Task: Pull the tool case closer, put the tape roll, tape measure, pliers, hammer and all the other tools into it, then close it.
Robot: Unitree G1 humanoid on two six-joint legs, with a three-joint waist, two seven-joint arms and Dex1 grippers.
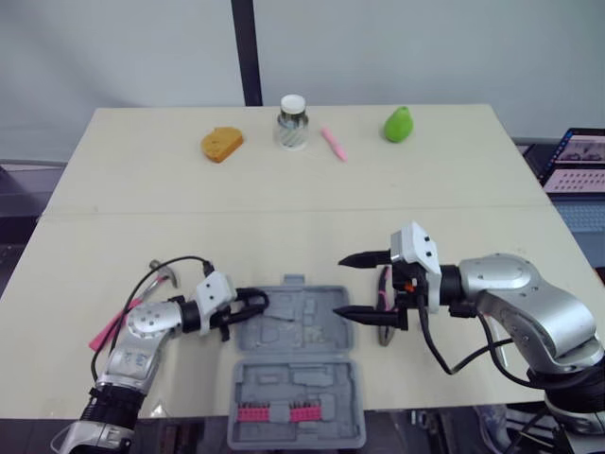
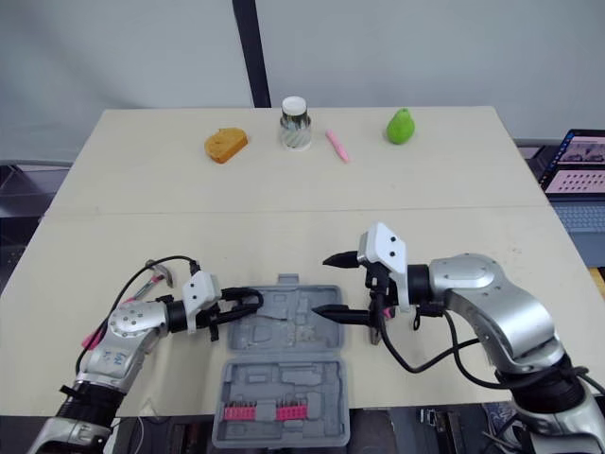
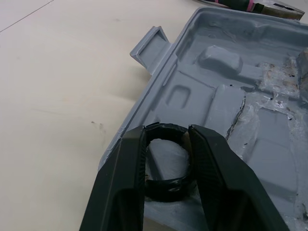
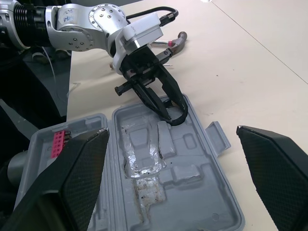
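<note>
Tape roll sits clamped between the fingers of my left gripper, at the left edge of the open tool case. Released here, I judge it could catch the rim and roll outside. My right gripper hangs spread wide by the pliers

Head stereo overlooks table; both wrist cameras closely face the tool case.

place: looking like a robotics lab | evidence: pale tabletop standing against bare wall; laptop glowing beside its right edge; sponge, jar, green pear sitting in a row at the far side
</note>
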